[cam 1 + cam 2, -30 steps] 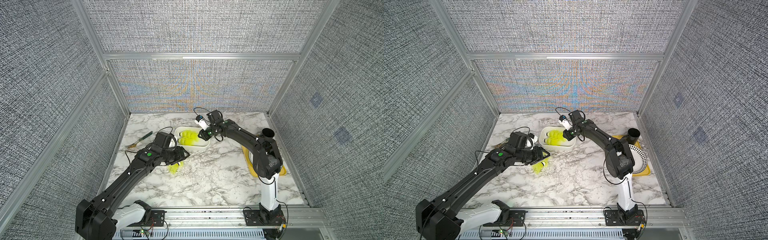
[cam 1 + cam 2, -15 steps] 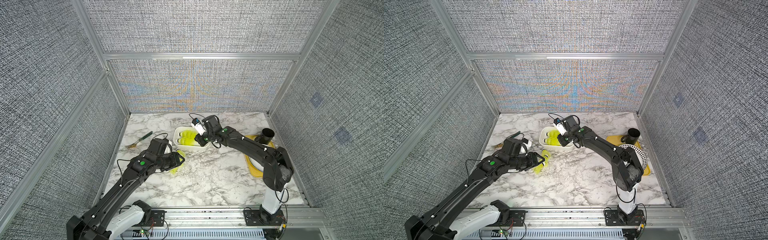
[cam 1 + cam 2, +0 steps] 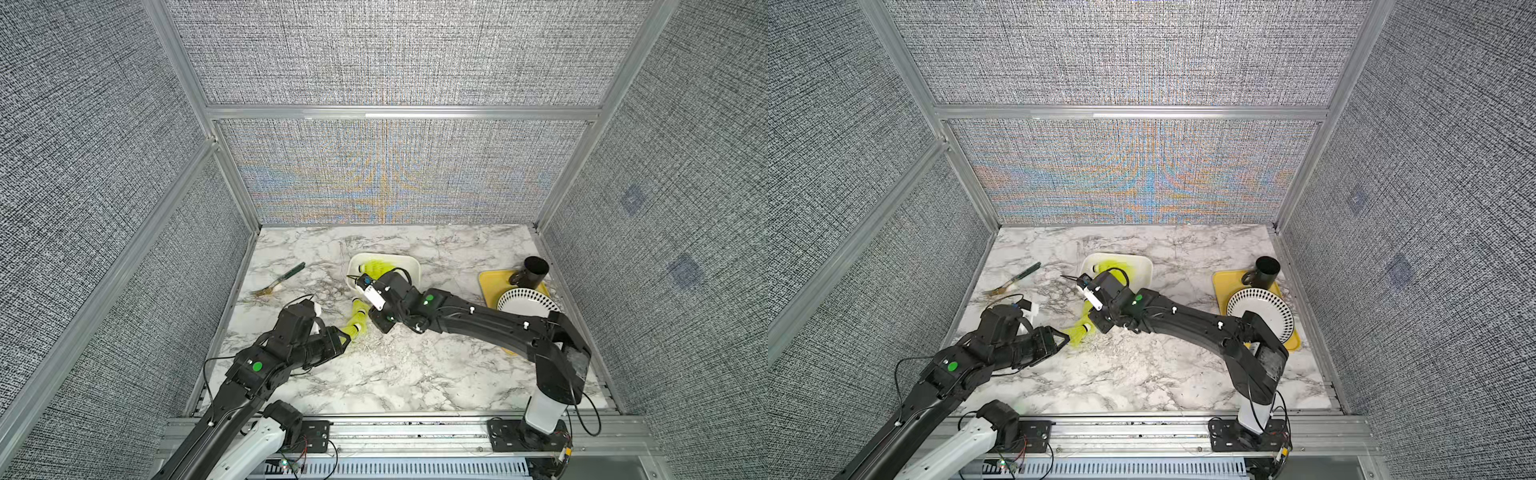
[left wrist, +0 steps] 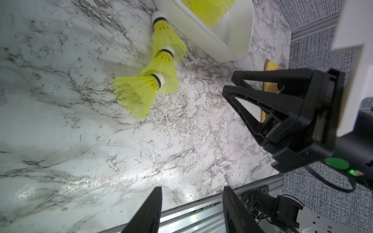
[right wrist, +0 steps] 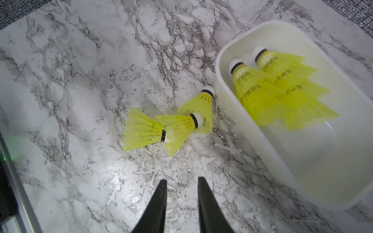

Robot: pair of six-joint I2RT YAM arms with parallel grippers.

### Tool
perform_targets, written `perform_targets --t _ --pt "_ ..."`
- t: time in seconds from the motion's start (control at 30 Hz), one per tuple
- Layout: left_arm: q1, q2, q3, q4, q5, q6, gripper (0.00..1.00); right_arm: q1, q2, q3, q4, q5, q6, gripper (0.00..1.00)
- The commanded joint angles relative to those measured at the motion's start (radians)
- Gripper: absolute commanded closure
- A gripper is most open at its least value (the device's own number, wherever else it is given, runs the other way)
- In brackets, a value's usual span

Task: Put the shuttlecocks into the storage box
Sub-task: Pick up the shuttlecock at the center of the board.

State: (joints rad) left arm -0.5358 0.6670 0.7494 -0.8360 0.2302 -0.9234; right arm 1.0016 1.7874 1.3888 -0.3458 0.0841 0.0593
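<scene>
Three shuttlecocks (image 5: 177,127) — just beside storage box (image 5: 323,161)

Three shuttlecocks (image 5: 176,126) lie nested just beside the storage box (image 5: 333,161).

No legible text, label, brand, number or sign appears in any view. The green left-arm sticker (image 3: 257,366) and the green right-arm sticker (image 3: 430,297) are blank discs (plain colour, no print).
</scene>
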Motion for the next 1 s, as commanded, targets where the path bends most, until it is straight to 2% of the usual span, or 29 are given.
perform_targets --t 0.0,0.23,0.7,0.97 --pt "-0.002 -0.045 -0.005 -0.067 -0.047 -0.028 0.48 0.044 0.026 0.006 0.025 0.098 0.042 0.72" --pt "0.0 -0.118 -0.013 -0.128 -0.063 -0.047 0.49 0.082 0.129 0.082 -0.023 0.226 0.093 0.72" --pt "0.0 -0.177 -0.024 -0.165 -0.066 -0.063 0.49 0.094 0.187 0.088 -0.003 0.208 0.071 0.71" --pt "-0.001 -0.189 -0.018 -0.178 -0.072 -0.063 0.49 0.034 0.233 0.153 -0.02 0.234 0.081 0.71"
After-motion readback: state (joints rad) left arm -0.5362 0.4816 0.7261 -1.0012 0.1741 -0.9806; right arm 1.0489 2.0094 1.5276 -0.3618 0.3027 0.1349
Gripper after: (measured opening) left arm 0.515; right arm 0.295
